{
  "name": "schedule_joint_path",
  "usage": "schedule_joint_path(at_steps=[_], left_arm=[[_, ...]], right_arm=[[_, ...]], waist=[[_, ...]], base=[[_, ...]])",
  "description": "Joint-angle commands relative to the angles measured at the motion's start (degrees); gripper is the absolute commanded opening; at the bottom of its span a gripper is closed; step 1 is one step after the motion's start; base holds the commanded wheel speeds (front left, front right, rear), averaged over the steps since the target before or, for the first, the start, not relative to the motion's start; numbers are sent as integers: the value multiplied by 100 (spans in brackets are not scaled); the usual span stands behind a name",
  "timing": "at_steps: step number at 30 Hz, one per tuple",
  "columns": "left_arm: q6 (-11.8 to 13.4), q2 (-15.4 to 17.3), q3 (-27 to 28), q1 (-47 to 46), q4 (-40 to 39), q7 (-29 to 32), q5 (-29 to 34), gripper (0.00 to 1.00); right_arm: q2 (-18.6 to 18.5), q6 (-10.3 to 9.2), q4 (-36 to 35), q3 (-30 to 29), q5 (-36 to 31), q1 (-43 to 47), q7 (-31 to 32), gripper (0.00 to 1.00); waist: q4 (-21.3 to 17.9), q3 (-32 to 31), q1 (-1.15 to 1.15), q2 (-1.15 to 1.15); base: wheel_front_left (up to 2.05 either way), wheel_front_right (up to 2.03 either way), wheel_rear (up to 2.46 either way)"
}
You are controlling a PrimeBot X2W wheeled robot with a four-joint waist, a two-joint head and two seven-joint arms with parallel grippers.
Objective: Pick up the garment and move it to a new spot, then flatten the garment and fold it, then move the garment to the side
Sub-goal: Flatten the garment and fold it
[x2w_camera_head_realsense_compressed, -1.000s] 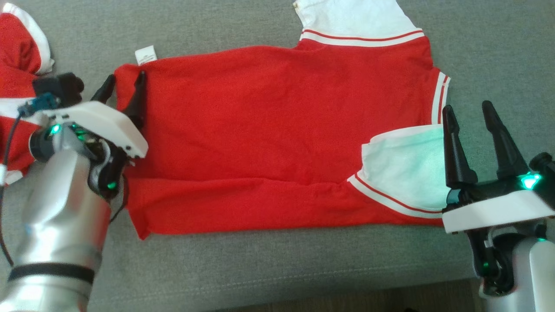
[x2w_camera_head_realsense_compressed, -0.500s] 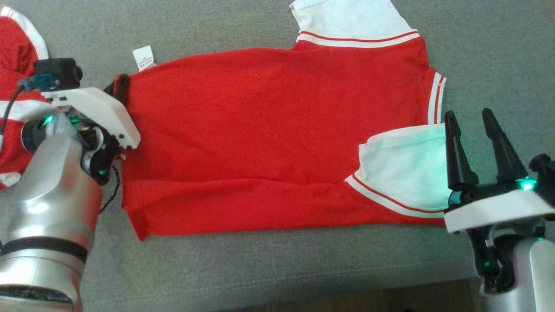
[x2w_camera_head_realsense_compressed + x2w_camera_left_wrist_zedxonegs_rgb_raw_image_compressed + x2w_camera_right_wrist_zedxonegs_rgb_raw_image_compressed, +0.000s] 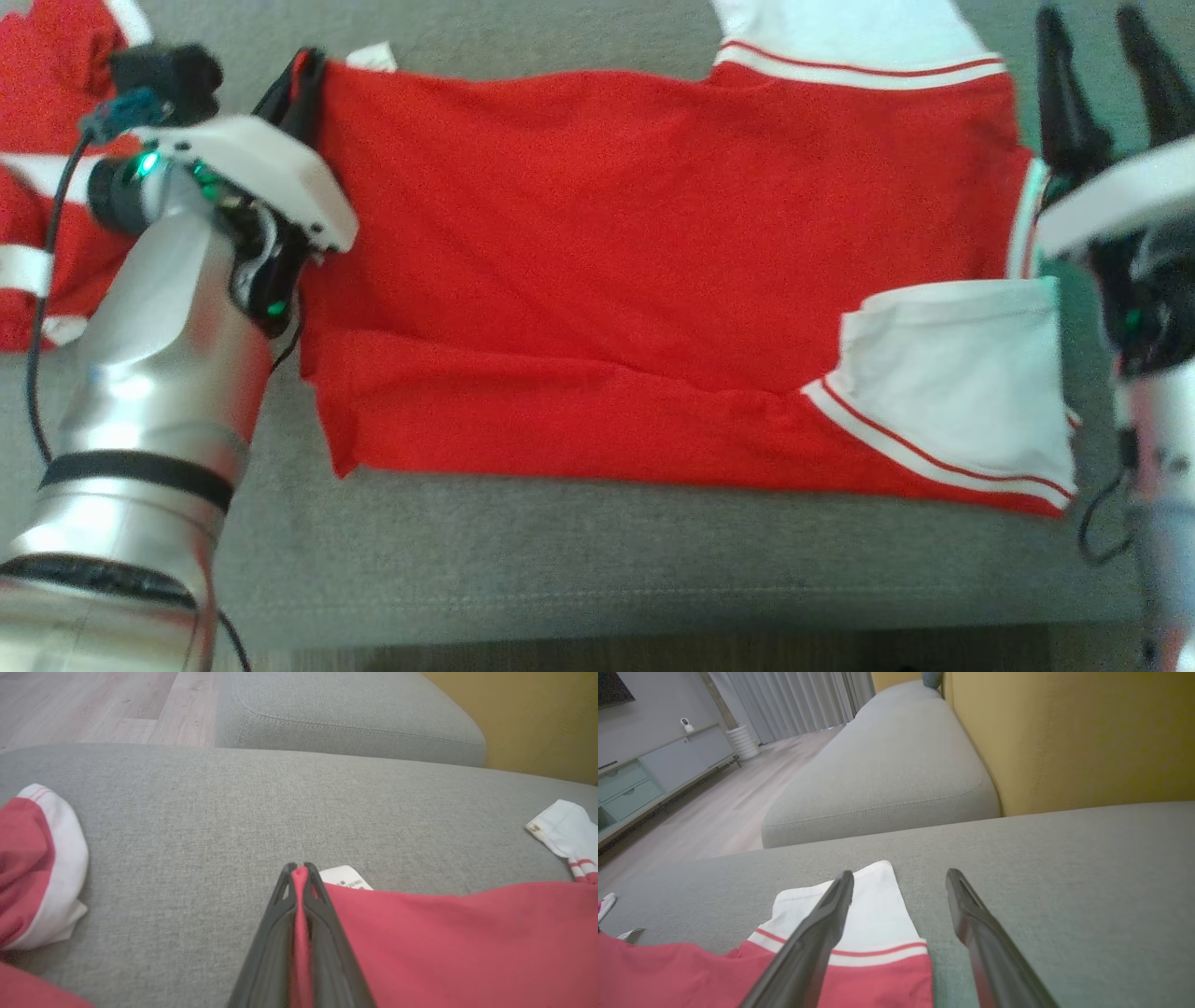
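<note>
Left pincer [image 3: 299,867] pinches one red garment [image 3: 607,280] at its corner, right pincer [image 3: 900,876] spread; second garment [image 3: 51,42] apart.

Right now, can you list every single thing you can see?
sofa cushions: two, grey, one under the clothes, one beyond it
garment: one, red with white sleeves, spread on the near cushion
label: one, white, at the garment's corner
second garment: one, red and white, bunched to the robot's left
backrest: one, yellow, behind the cushions
floor: one, pale wood, beyond the sofa
cabinet: one, grey-green, across the floor
left gripper: one, dark fingers, shut on the garment's corner
right gripper: one, dark fingers, open, at the sleeve end
</note>
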Motion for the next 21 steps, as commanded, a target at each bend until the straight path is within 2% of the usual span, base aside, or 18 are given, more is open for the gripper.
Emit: schedule_joint_path(at_steps=[1,6,13,21], left_arm=[[-22,157,77,-274,-195,-105,31,0],[-28,-27,-64,-468,-241,-198,-5,0],[-33,-201,-282,-583,-238,-250,-181,0],[-34,-201,-571,-623,-247,-237,-398,0]], right_arm=[[-154,-4,132,201,81,-382,41,100],[-402,-4,1295,573,206,-1459,164,100],[-509,-4,2703,847,207,-2466,309,100],[-563,-4,3501,1246,205,-3037,483,100]], waist=[[255,239,0,0],[498,467,0,0],[657,608,0,0],[715,671,0,0]], base=[[0,0,0],[0,0,0],[0,0,0],[0,0,0]])
